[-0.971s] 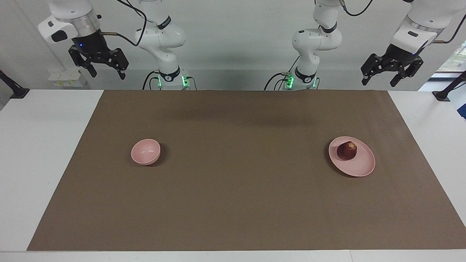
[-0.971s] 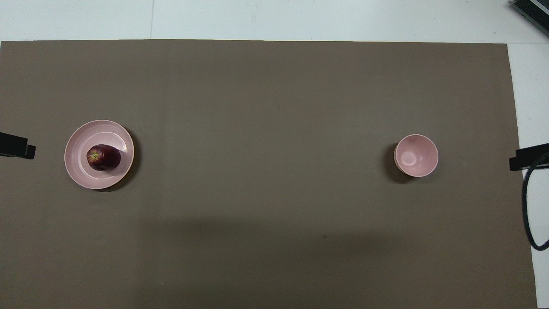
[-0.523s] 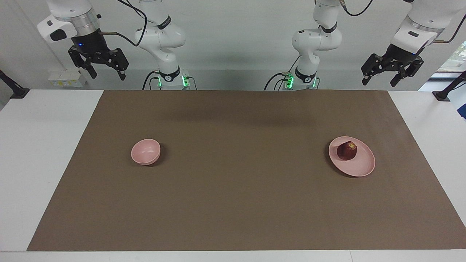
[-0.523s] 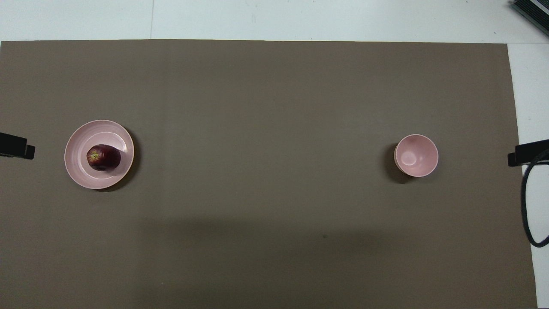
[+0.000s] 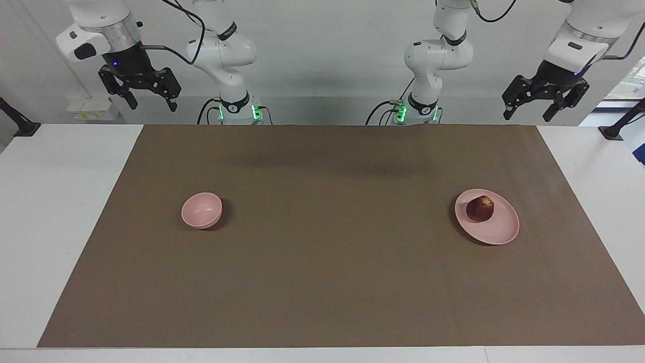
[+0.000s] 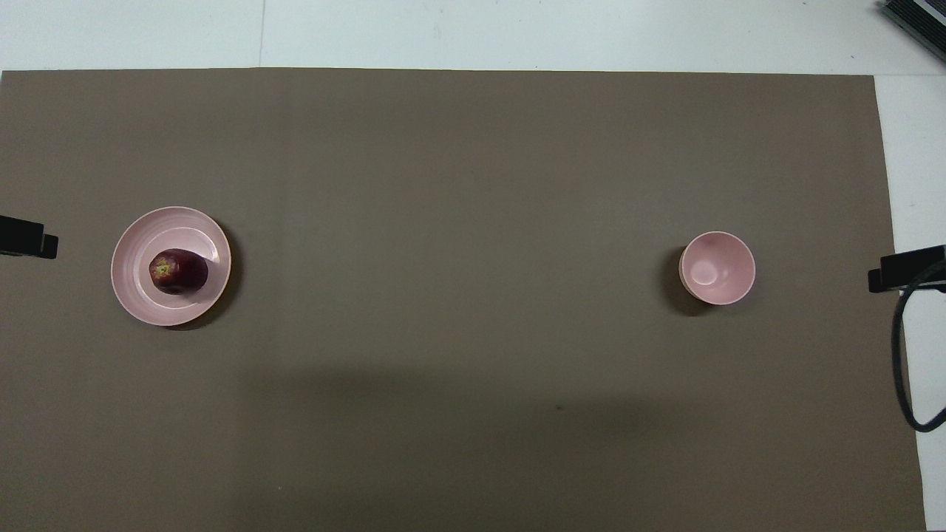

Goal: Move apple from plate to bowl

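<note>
**Apple on the plate, both my grippers raised and spread**

Facing view: one small, round, dark red apple point(image 5: 480, 208) with a yellowish patch at its top sits on one flat, shallow, pale pink plate point(image 5: 499, 232), on the part of the plate nearer to me. One small, deep, round pale pink bowl point(image 5: 201, 210) stands well apart from the plate, toward my right arm's end of the table, with nothing in it. Both rest on one brown mat point(image 5: 332, 252) that covers most of the white table point(image 5: 55, 212). The stretch of mat between plate and bowl is bare, so nothing stands between them. My two grippers hang high over the table's two sides, about midway from front to back. My left gripper point(image 5: 543, 97) is up over the middle of the side at my left arm's end, its fingers spread and holding nothing. My right gripper point(image 5: 143, 91) is up over the middle of the side at my right arm's end, fingers also spread and holding nothing.

Overhead view: the same count holds, one apple point(image 6: 178, 271), one plate point(image 6: 140, 303), one bowl point(image 6: 717, 267). The apple lies on the plate's inner well. Only dark tips of my grippers show at the frame's two side edges, the left gripper point(image 6: 26, 237) beside the plate's end and the right gripper point(image 6: 905, 268) beside the bowl's end, with a black cable point(image 6: 903, 362) looping below it.
</note>
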`<action>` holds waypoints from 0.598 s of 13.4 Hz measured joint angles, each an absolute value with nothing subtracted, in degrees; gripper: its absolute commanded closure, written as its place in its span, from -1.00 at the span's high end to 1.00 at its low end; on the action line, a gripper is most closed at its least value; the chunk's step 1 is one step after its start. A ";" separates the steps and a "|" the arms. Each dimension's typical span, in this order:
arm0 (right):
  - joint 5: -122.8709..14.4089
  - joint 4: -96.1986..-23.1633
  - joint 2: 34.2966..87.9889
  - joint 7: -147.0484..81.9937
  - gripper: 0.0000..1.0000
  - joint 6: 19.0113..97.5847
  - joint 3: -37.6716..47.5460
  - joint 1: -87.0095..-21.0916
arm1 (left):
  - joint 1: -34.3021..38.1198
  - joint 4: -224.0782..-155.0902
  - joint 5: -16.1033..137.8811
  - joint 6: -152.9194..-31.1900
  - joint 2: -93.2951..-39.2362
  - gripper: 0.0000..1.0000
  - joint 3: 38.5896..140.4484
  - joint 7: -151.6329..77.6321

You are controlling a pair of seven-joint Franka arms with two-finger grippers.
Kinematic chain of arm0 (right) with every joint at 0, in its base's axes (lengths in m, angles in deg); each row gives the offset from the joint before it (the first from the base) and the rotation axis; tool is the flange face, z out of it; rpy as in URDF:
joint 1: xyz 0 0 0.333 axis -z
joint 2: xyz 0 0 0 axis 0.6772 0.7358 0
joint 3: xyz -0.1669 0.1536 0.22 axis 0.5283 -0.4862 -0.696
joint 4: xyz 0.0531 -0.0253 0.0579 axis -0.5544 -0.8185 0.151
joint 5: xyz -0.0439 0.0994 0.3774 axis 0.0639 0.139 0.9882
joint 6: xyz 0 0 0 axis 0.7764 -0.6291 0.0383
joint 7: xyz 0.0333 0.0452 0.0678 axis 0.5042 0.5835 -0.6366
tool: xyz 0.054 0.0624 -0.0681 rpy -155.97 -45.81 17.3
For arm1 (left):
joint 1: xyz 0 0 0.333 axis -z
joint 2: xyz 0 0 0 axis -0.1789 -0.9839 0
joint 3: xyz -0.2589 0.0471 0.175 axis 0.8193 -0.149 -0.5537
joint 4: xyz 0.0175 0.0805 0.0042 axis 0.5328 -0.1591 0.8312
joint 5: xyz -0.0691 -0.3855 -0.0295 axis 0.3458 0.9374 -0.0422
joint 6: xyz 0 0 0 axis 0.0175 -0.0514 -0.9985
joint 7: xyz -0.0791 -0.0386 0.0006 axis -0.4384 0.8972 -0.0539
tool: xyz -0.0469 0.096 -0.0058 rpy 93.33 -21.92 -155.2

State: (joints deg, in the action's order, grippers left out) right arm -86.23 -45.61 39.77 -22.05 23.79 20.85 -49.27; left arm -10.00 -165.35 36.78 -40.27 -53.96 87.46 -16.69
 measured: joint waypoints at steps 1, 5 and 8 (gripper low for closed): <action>-86.22 -45.63 39.75 -22.05 1.00 23.79 20.83 -49.28 | -10.10 -165.99 36.78 -42.39 -53.98 1.00 87.41 -16.43; -86.20 -45.69 39.74 -22.05 1.00 23.79 20.78 -49.30 | -14.16 -171.38 36.79 -50.48 -54.22 1.00 87.19 -11.36; -86.20 -45.88 39.68 -22.05 1.00 23.79 20.68 -49.35 | -17.20 -178.22 36.81 -58.92 -54.84 1.00 87.07 -7.92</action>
State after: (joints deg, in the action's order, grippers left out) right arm -86.20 -45.88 39.68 -22.05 23.79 20.68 -49.35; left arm -17.20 -178.22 36.81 -58.92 -54.84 87.07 -7.92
